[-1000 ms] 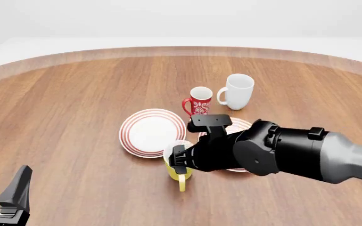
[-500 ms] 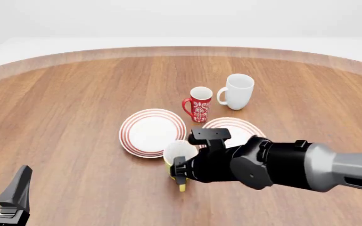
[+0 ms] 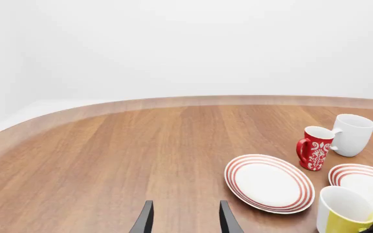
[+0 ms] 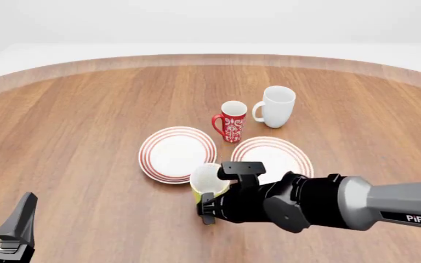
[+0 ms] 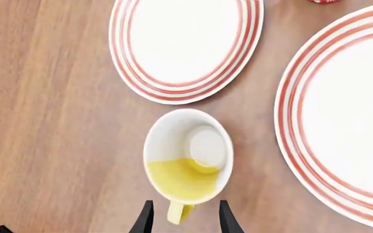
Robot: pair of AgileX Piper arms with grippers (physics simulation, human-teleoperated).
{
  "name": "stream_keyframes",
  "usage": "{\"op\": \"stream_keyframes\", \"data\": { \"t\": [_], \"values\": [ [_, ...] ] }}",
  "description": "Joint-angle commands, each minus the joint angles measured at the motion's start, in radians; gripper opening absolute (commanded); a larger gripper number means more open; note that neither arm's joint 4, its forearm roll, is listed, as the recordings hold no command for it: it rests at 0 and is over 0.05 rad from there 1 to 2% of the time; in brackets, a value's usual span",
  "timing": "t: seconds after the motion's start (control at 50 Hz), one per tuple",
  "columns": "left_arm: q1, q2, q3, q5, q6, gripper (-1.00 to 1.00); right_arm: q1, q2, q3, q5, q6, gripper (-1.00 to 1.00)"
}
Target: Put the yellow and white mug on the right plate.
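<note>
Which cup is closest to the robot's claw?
The yellow and white mug, right by the right gripper. The red patterned mug and big white mug stand farther back.

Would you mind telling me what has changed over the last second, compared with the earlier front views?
The right arm has drawn back toward the near edge, uncovering the right plate. The right gripper now straddles the handle of the yellow and white mug, fingers open, not yet gripping. The mug, the left plate, the red mug, the white mug and the left gripper stayed put.
</note>
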Motion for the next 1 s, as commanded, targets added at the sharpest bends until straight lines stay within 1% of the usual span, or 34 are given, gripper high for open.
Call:
{"op": "stream_keyframes", "data": {
  "t": [0.02, 0.2, 0.34, 0.36, 0.42, 0.7, 1.0],
  "values": [
    [0.000, 0.000, 0.000, 0.000, 0.000, 1.00, 0.014, 0.029, 0.017, -0.041, 0.020, 1.00],
    [0.000, 0.000, 0.000, 0.000, 0.000, 1.00, 0.017, 0.032, 0.030, -0.058, 0.027, 1.00],
    [0.000, 0.000, 0.000, 0.000, 0.000, 1.00, 0.034, 0.042, 0.041, -0.079, 0.043, 1.00],
    [0.000, 0.000, 0.000, 0.000, 0.000, 1.00, 0.033, 0.040, 0.040, -0.078, 0.040, -1.00],
    [0.000, 0.000, 0.000, 0.000, 0.000, 1.00, 0.026, 0.034, 0.038, -0.075, 0.029, -1.00],
    [0.000, 0.000, 0.000, 0.000, 0.000, 1.00, 0.034, 0.039, 0.042, -0.087, 0.037, -1.00],
    [0.000, 0.000, 0.000, 0.000, 0.000, 1.00, 0.004, -0.024, 0.043, -0.035, -0.005, -1.00]
  ]
}}
